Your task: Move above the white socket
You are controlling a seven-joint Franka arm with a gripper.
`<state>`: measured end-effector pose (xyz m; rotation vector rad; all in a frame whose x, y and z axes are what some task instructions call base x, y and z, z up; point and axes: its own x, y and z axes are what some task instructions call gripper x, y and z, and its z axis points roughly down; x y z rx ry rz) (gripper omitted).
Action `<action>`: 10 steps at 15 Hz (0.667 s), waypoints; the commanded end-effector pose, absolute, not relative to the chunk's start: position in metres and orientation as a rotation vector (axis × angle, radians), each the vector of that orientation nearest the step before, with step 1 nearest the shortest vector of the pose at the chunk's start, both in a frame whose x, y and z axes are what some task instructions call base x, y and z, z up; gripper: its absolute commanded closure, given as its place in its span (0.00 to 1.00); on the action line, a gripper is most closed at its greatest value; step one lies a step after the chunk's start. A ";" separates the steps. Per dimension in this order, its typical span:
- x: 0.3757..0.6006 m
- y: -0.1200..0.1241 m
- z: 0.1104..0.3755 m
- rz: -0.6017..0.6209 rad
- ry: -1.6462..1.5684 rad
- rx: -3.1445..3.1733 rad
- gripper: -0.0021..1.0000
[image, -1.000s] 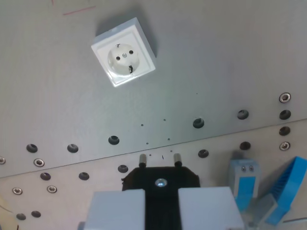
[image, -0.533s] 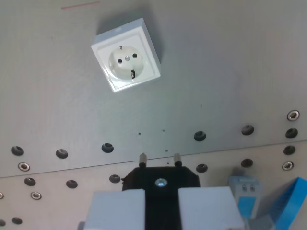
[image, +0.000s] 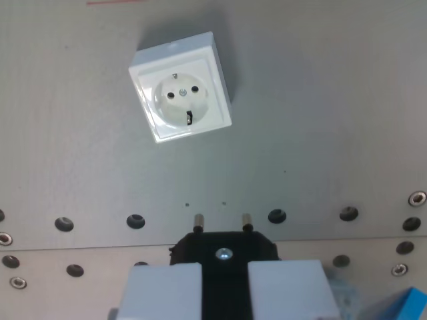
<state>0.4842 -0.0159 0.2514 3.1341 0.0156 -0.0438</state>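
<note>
2 metal pins (image: 221, 221) project from a black plug (image: 224, 252) clamped between the pale fingers (image: 167, 288) of the gripper (image: 224, 290); jaws closed against the plug's sides, pins aimed at the far side of the scene. Held this way, presumably, to keep the pins fixed and ready for later insertion.

White socket (image: 181, 97) located far and slightly left of the plug, well apart from it, mounted flat on the grey plate (image: 320, 120). Housing rotated a little relative to the frame; 2 contact holes and a centre screw visible in the round recess. Orientation matters: pin line and hole line not yet parallel, as judged.

2 rows of holes (image: 135, 221) run across, one level with the pins and one nearer, with bolt heads (image: 417, 199) at the right. Blue part (image: 400, 308) visible at the near right corner, clear of the path.

Remaining step, as judged: travel farther and slightly left until the pins sit over the recess.
</note>
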 end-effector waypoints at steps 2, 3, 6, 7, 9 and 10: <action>0.479 -0.011 0.230 0.112 0.309 3.104 1.00; 0.479 -0.010 0.225 0.112 0.327 3.101 1.00; 0.479 -0.007 0.210 0.112 0.378 3.094 1.00; 0.479 -0.006 0.205 0.111 0.391 3.091 1.00; 0.479 -0.004 0.195 0.110 0.419 3.086 1.00; 0.479 -0.003 0.190 0.111 0.430 3.084 1.00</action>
